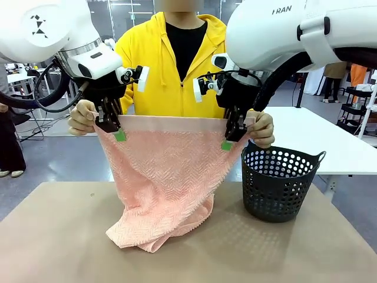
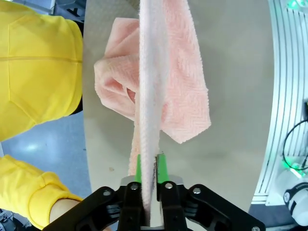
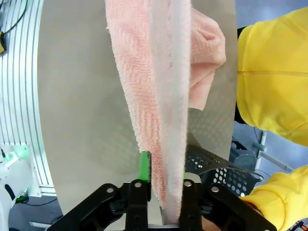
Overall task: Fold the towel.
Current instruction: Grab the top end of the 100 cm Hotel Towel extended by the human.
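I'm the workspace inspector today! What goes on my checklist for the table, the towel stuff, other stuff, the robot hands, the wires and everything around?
Surface: tan table, with the towel's lower end bunched on it.
Job's things: pink towel, held up by its top hem.
Clutter: dark perforated basket, standing beside the towel.
Grippers: left gripper and right gripper, each shut on the top hem; the person's hands hold the corners.
Cables: black cables loop near both wrists, off the towel.
Surroundings: person in yellow hoodie opposite; white table behind.

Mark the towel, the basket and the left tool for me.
towel (image 1: 162,177): front view, hanging herringbone middle.
basket (image 1: 277,188): front view, perforated side wall.
left tool (image 1: 113,127): front view, between its fingertips on the hem.
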